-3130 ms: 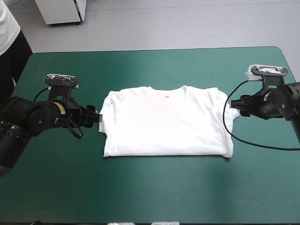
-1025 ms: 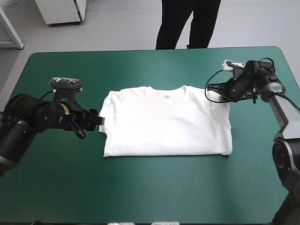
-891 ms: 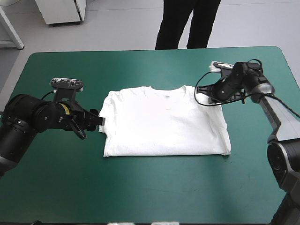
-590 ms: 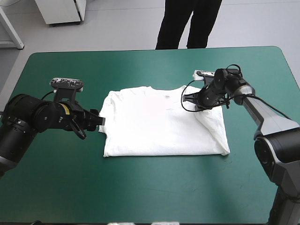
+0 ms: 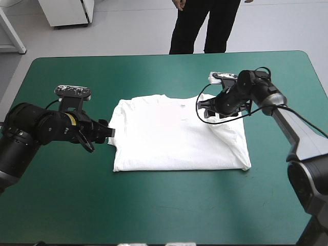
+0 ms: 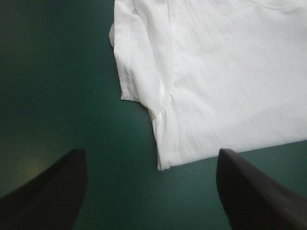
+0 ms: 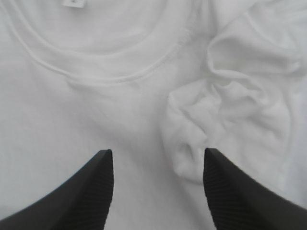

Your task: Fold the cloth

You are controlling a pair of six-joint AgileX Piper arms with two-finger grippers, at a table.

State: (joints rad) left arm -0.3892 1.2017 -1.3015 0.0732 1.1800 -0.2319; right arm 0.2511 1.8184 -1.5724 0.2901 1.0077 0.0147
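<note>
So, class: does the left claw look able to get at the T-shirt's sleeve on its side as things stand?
Probably yes. The left claw is open, the near sleeve of the T-shirt lies just ahead, and only bare teal-green cover lies between.

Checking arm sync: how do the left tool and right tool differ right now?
The left tool sits off the T-shirt, over the teal-green cover beside it; the right tool is over the shirt, near the collar. Ahead of the left tool lies a flat sleeve; ahead of the right tool, a bunched sleeve. Both are open, holding nothing.
</note>
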